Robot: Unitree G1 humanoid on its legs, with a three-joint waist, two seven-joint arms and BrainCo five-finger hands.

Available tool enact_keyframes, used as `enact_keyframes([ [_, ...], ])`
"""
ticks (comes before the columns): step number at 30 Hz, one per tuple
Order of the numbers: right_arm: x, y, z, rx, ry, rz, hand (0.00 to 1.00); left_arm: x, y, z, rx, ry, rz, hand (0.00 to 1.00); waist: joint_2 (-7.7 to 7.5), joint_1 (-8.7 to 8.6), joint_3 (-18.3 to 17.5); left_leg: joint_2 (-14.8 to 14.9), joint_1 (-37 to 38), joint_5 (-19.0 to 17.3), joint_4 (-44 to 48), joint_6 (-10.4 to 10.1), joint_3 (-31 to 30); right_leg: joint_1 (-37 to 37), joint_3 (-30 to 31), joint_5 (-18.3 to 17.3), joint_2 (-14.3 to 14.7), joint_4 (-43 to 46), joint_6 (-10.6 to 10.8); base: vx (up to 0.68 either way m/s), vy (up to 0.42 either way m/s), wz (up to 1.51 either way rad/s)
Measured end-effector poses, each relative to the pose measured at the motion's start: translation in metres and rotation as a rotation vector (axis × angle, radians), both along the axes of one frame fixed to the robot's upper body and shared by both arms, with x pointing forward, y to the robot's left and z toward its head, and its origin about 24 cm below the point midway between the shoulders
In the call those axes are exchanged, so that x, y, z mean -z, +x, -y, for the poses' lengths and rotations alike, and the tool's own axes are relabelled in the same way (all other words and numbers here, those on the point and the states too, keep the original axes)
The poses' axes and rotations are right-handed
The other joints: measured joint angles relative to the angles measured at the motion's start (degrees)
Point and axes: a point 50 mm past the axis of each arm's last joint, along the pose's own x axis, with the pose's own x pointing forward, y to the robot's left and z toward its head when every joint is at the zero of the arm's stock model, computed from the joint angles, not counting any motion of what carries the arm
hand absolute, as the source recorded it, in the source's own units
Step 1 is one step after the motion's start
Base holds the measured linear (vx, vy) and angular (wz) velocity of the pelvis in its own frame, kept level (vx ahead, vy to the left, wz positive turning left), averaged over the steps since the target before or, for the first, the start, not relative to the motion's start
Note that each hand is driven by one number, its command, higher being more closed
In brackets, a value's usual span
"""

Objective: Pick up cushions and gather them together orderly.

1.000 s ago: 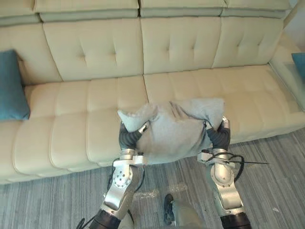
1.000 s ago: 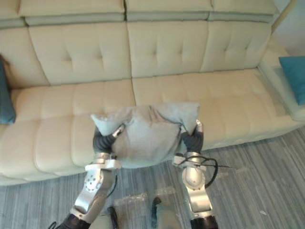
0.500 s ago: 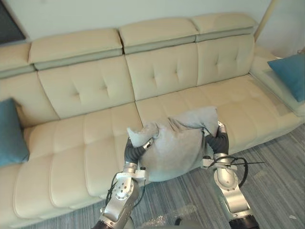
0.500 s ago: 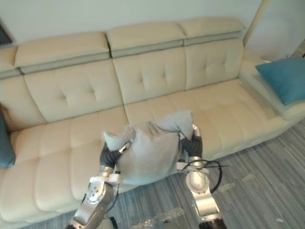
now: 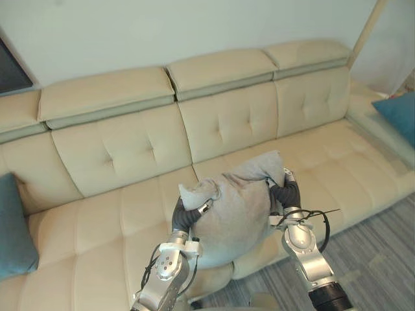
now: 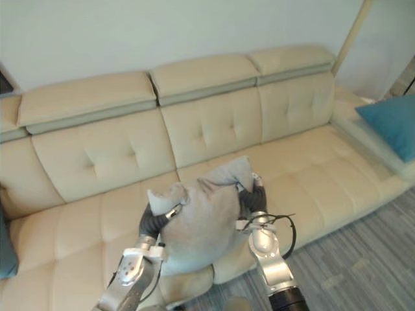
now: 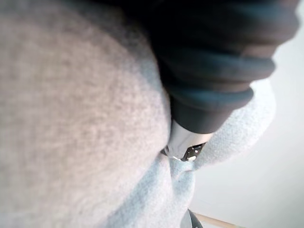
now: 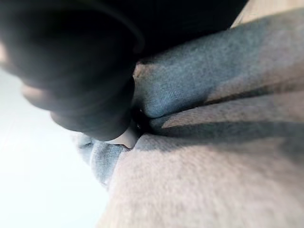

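The long cream sofa [image 5: 117, 149], with tufted back panels and padded headrests, runs across the whole scene, and its right end finishes in a wide, raised armrest. In front of it, grey striped floor [image 5: 382, 259] shows at the lower right.

The grey cushion [image 5: 233, 207] is lifted off the seat and hangs over the sofa's front edge, near the middle of its length. It is held between the two hands, tilted so that its right corner rises higher than its left. The fabric is bunched and creased where it is gripped, and the lower part bulges down past the seat edge.

A teal cushion [image 5: 13, 227] leans at the sofa's left end, well apart from the grey one. A second teal cushion [image 5: 399, 116] lies on the armrest at the right end, also well apart.

The left hand [image 5: 188, 217] is clamped on the grey cushion's left side, and its fingers [image 7: 183, 142] are pressed into a fold of the cloth. The right hand [image 5: 285, 193] is clamped on the cushion's right side, just under the raised corner, where the fabric puckers around it.
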Motion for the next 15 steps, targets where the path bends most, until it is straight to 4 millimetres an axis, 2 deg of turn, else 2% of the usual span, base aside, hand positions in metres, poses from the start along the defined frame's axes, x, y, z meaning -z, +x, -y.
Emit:
enact_keyframes([
  [1,0.000,0.000,0.001,0.000,-0.004,-0.001,1.00,-0.001,0.003,0.000,0.003,0.007,0.006,1.00,-0.35,-0.51,-0.20,-0.01,0.04,0.33,0.15,-1.08,-1.61,0.82,4.64,3.99,2.35,-7.41,0.71,0.18,-0.207,0.82],
  [2,0.000,0.000,0.000,0.001,0.000,-0.003,1.00,-0.002,0.005,-0.001,0.007,0.019,0.015,1.00,-2.19,-0.65,-0.28,-1.18,0.99,0.04,0.24,-1.77,-2.44,1.63,6.65,13.70,1.93,-13.17,0.50,0.22,-0.280,0.71],
  [3,0.001,0.001,0.001,0.002,-0.005,-0.005,1.00,0.000,0.006,-0.001,0.009,0.023,0.011,1.00,-2.41,-0.53,-0.31,-1.45,1.91,-0.92,0.38,-3.01,-3.58,2.19,6.33,12.35,1.41,-12.87,1.22,0.20,-0.264,0.42],
  [4,0.003,0.002,0.004,0.007,-0.017,-0.017,1.00,0.003,0.006,0.002,0.012,0.020,-0.012,1.00,-0.27,-0.18,-0.96,0.67,1.64,-1.22,0.67,-3.85,-4.58,3.29,5.22,12.74,2.82,-14.50,0.34,0.18,-0.224,0.25],
  [6,0.002,0.002,0.007,0.010,-0.034,-0.019,1.00,0.003,0.006,0.006,0.022,0.021,-0.014,1.00,2.35,0.04,-1.61,3.33,1.56,-1.64,0.02,-4.89,-5.64,5.20,2.98,13.72,4.77,-18.05,-0.95,0.14,-0.158,0.18],
  [8,0.004,0.001,0.009,0.016,-0.039,-0.031,1.00,0.003,0.006,0.007,0.028,0.022,-0.012,1.00,2.30,0.12,-1.47,4.75,4.79,-0.09,-4.04,-6.46,-6.39,8.31,1.66,14.23,6.58,-20.07,-1.99,0.08,-0.167,0.18],
  [15,0.002,-0.004,0.013,0.031,-0.017,-0.020,1.00,0.004,0.004,0.011,0.046,0.021,-0.014,1.00,2.11,0.26,-1.62,5.06,6.37,0.76,-6.06,-6.75,-7.61,10.91,0.69,14.77,7.03,-22.17,-2.91,-0.02,-0.039,0.11],
])
